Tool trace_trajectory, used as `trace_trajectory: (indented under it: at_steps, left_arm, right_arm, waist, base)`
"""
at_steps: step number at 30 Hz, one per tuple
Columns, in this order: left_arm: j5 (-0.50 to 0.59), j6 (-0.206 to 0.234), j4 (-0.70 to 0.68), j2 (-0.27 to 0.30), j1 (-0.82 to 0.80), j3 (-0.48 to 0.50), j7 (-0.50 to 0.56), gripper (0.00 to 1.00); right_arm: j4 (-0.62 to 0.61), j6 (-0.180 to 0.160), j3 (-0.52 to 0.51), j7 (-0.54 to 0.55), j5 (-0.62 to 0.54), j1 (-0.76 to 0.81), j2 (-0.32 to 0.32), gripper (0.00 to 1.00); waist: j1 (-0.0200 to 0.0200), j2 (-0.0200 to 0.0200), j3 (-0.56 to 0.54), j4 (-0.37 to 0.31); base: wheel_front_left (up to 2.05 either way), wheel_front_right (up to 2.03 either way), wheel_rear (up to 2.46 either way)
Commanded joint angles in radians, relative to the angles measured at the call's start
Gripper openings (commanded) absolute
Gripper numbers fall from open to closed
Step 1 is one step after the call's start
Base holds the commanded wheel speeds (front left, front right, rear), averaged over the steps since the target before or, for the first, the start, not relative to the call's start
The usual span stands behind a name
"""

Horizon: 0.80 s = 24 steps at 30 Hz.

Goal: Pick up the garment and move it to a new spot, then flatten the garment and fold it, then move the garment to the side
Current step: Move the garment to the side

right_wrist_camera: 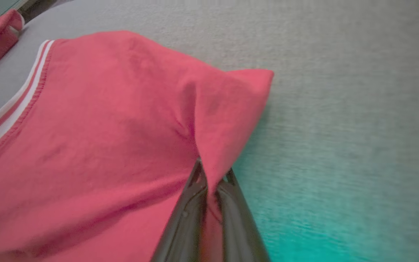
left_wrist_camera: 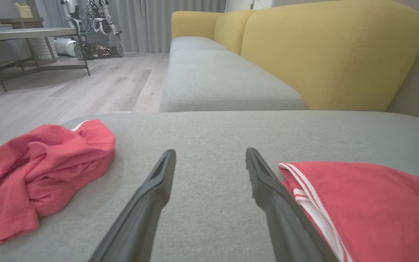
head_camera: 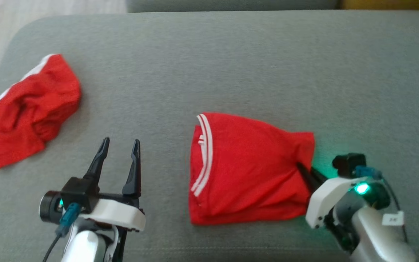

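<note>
1. No text, brand or number can be read with certainty.
2. A small white tag (head_camera: 393, 218) hangs on the right arm (head_camera: 373, 233), just behind the green light. It carries two short dark characters, too blurred to read.
3. The folded red garment (head_camera: 253, 167) has a small white mark (head_camera: 201, 140) just inside its white-striped edge. It may be a printed label, but it is too small to read.
</note>
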Motion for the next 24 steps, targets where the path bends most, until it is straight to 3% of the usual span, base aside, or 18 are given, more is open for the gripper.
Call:
trace_trajectory:
  at_steps: [1,7,12,21,24]
  left_arm:
    - [0.001,0.002,-0.042,0.007,-0.056,0.030,-0.012,1.00]
    - [0.007,0.001,-0.057,0.011,-0.081,0.028,-0.013,1.00]
    - [0.021,-0.010,-0.073,0.012,-0.139,0.010,-0.013,1.00]
    - [0.055,-0.034,-0.086,0.012,-0.264,-0.035,-0.008,1.00]
    - [0.062,-0.041,-0.084,0.014,-0.297,-0.046,-0.007,1.00]
  right_arm:
    - [-0.028,-0.001,0.004,-0.015,-0.001,-0.054,-0.049,0.00]
    - [-0.016,-0.001,-0.019,-0.026,0.003,-0.168,-0.123,0.00]
    - [0.043,-0.001,-0.045,-0.049,0.012,-0.305,-0.232,0.00]
    - [0.183,-0.001,-0.090,-0.104,0.040,-0.535,-0.433,0.00]
    - [0.220,-0.001,-0.096,-0.122,0.038,-0.597,-0.472,0.00]
  waist:
    - [0.0000,0.0000,0.010,-0.049]
    - [0.0000,0.0000,0.048,-0.127]
    - [0.0000,0.0000,0.116,-0.173]
    - [0.0000,0.0000,0.265,-0.202]
    - [0.0000,0.0000,0.307,-0.209]
  base:
    - [0.00,0.00,0.00]
    - [0.00,0.00,0.00]
    - [0.00,0.00,0.00]
    - [0.00,0.00,0.00]
    - [0.00,0.00,0.00]
